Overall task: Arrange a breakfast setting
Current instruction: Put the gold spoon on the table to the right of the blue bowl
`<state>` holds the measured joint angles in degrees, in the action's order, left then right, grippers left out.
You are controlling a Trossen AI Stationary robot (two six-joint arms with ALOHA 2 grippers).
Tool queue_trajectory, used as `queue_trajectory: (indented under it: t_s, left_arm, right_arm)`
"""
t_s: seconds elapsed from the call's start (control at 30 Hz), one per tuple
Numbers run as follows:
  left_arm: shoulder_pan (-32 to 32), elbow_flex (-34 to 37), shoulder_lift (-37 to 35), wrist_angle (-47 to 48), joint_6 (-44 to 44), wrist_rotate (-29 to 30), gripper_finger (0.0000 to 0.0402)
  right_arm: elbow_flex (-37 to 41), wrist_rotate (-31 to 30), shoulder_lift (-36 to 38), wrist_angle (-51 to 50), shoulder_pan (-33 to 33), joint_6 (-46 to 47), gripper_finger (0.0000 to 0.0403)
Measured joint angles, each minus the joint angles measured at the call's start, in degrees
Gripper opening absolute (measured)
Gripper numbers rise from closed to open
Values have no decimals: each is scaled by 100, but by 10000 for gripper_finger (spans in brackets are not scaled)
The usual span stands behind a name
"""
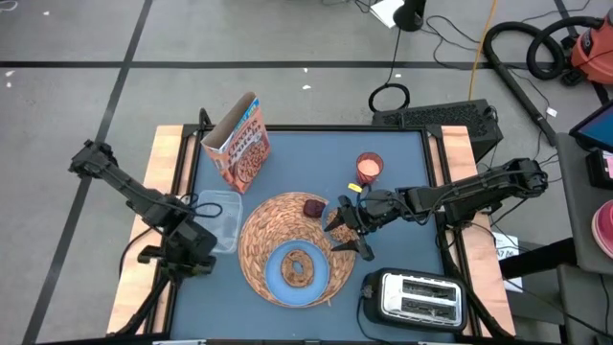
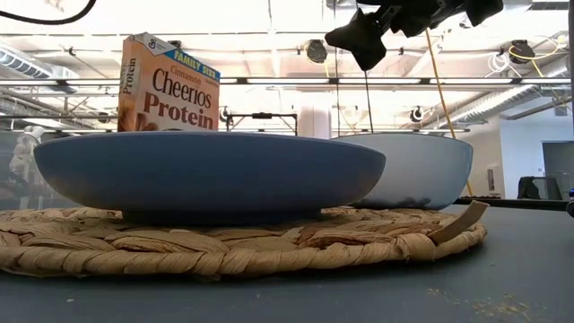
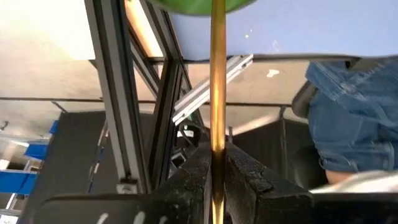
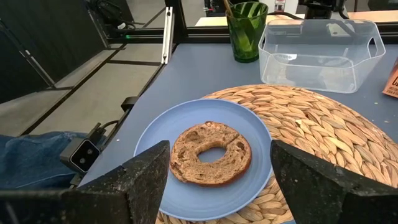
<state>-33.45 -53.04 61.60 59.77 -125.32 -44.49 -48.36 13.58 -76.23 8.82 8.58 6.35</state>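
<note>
Right claw (image 1: 345,230) hovers wide open above the placemat (image 1: 263,230); bagel on plate (image 4: 149,146). Left claw (image 3: 217,171) grips the gold spoon (image 3: 217,81). Risk: a careless descent could shove the plate.

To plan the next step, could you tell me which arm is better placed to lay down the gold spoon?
Left: the left gripper is shut on the gold spoon; the right gripper hangs open and empty over the round woven straw placemat.
</note>
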Motion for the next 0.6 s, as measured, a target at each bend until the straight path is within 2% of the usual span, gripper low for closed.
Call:
queue_trajectory:
  t_s: [0.6]
  left_arm:
    - [0, 2, -1636, -4, -297, 0, 22]
  right_arm:
    - [0, -1, 0, 0, 1, -1, 270]
